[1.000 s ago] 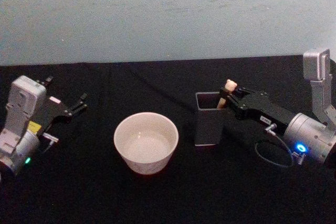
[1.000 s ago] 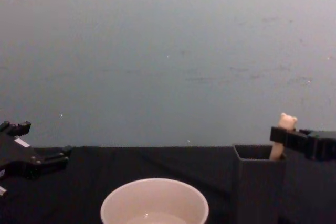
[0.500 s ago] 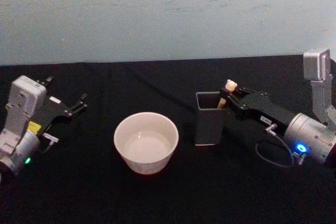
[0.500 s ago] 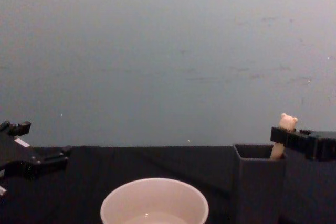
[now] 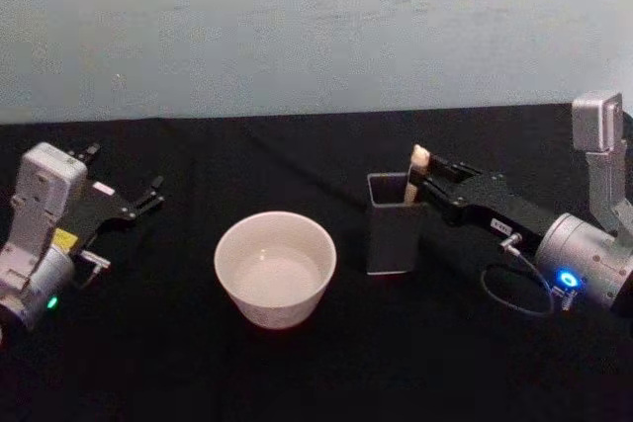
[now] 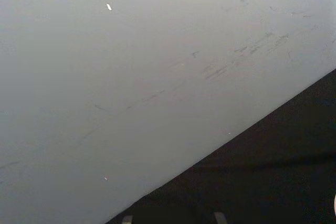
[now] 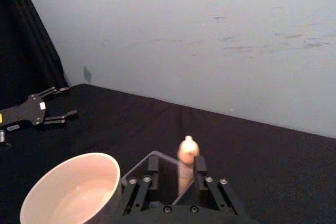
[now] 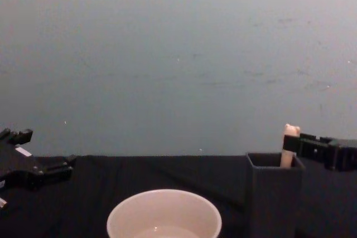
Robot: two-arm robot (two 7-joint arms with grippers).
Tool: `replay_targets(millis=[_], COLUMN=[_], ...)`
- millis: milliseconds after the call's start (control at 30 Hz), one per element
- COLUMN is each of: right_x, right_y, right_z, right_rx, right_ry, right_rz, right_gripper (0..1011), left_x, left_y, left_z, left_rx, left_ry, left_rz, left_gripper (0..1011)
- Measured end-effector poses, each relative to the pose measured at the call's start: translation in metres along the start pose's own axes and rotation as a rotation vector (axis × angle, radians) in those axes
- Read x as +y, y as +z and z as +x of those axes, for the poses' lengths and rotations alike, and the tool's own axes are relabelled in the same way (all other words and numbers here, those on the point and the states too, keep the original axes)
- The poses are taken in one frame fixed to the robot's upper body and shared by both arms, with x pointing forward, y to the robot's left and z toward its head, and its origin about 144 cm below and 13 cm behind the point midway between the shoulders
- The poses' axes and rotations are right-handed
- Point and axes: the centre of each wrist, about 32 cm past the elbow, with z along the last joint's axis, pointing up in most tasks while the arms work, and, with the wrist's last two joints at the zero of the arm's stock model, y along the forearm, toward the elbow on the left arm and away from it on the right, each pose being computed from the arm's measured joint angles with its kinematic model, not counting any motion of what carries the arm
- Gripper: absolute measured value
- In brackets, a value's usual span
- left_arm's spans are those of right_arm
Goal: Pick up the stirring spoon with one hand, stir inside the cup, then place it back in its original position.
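The spoon stands close to upright in the dark holder, right of centre in the head view. Its pale handle top rises above the holder's rim; the lower stem is hidden inside. The long axis runs near vertical.

Your right gripper is at the spoon, reaching in from the right of the frame. In the right wrist view the two fingers sit one on each side of the handle, opening to release it just below the rounded top. Judge the placing as made and the release as begun, since the spoon is seated in the holder.

The cup stands on the black table, lower centre in the head view, just left of the holder and apart from it. It is wide-mouthed and upright. From the spoon the cup lies to the left and a little nearer the robot.

Your left gripper rests at the left edge of the head view, well away from the cup, with its fingers apart. Treat it as parked.

One risk to note: the stem may catch the holder's rim if you move sideways too early.
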Motion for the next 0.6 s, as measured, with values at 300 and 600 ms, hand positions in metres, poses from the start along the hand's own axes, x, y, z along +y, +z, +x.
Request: replay_targets(millis=[300,600], right_x=[0.0,0.0], right_y=[0.0001,0.0001], right_z=[0.0,0.0], right_rx=[0.0,0.0], right_ry=[0.0,0.0], right_rz=[0.0,0.0], right_gripper=[663,920], left_x=[0.0,0.0], left_y=[0.0,0.0], left_z=[0.0,0.0], left_rx=[0.0,0.0], left_ry=[0.0,0.0], left_rz=[0.0,0.0], left_gripper=[1001,1001])
